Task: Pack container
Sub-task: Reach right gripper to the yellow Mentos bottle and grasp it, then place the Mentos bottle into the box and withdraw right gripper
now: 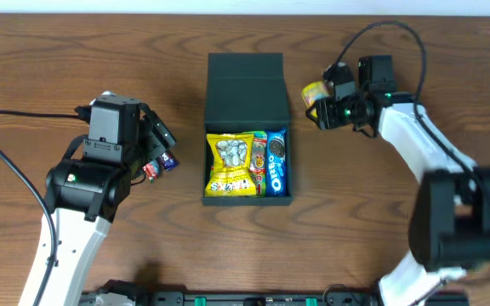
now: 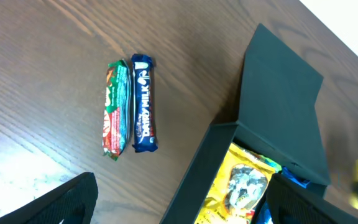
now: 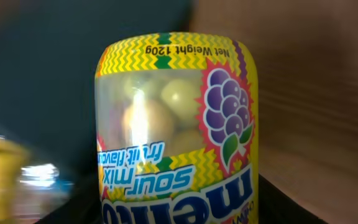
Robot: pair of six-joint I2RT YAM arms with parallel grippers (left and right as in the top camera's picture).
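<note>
The dark container (image 1: 247,93) stands open at the table's middle, its flap lid folded back. It holds a yellow snack bag (image 1: 232,164), a thin red packet and a blue Oreo pack (image 1: 276,161). My right gripper (image 1: 323,109) is shut on a yellow Mentos sour mix jar (image 3: 178,124), held to the right of the lid. My left gripper (image 1: 156,144) is open and empty above a red-green bar (image 2: 115,109) and a blue Dairy Milk bar (image 2: 143,102), which lie side by side to the left of the container (image 2: 278,106).
Black cables run from both arms across the table. A black rail lies along the front edge (image 1: 253,297).
</note>
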